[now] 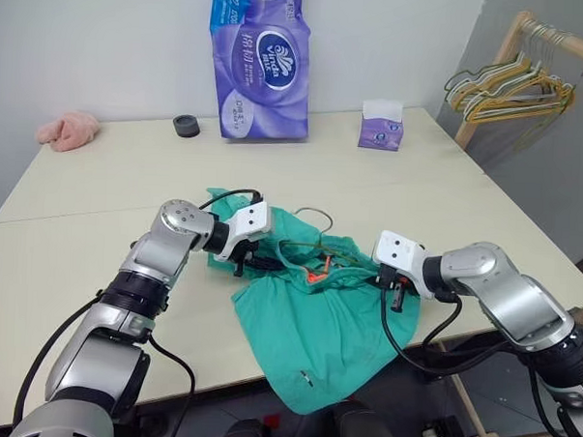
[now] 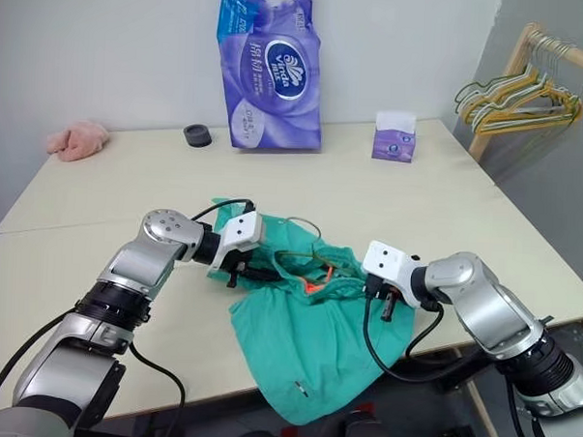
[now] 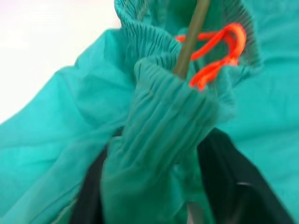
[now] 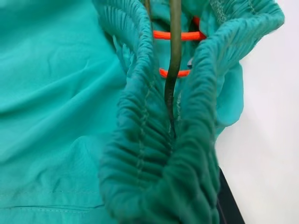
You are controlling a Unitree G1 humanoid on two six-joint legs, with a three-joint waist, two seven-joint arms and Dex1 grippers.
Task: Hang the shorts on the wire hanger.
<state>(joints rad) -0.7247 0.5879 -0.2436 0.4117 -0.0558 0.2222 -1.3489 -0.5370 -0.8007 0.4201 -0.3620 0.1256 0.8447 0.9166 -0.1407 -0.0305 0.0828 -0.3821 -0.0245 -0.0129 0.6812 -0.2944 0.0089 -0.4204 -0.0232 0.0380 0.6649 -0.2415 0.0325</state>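
Observation:
The teal-green shorts (image 1: pixel 315 345) lie bunched at the table's front edge, with one leg hanging over it. The wire hanger (image 1: pixel 316 215) is threaded inside the gathered waistband, and its hook pokes out toward the back. Its olive wire (image 4: pixel 174 56) runs between the waistband's two folds, beside an orange drawstring (image 1: pixel 318 275). My left gripper (image 1: pixel 246 260) is at the waistband's left end. Its black fingers (image 3: pixel 233 186) stand apart, open, with bunched waistband between them. My right gripper (image 1: pixel 395 291) is shut on the waistband's right end, and the wire runs into that pinched fabric.
At the back of the table (image 1: pixel 98 220) stand a purple tissue pack (image 1: pixel 260 62), a small tissue box (image 1: pixel 381 126), a black round object (image 1: pixel 186 126) and a pink cloth (image 1: pixel 70 129). A wooden rack with bunched hangers (image 1: pixel 515 88) stands at the right.

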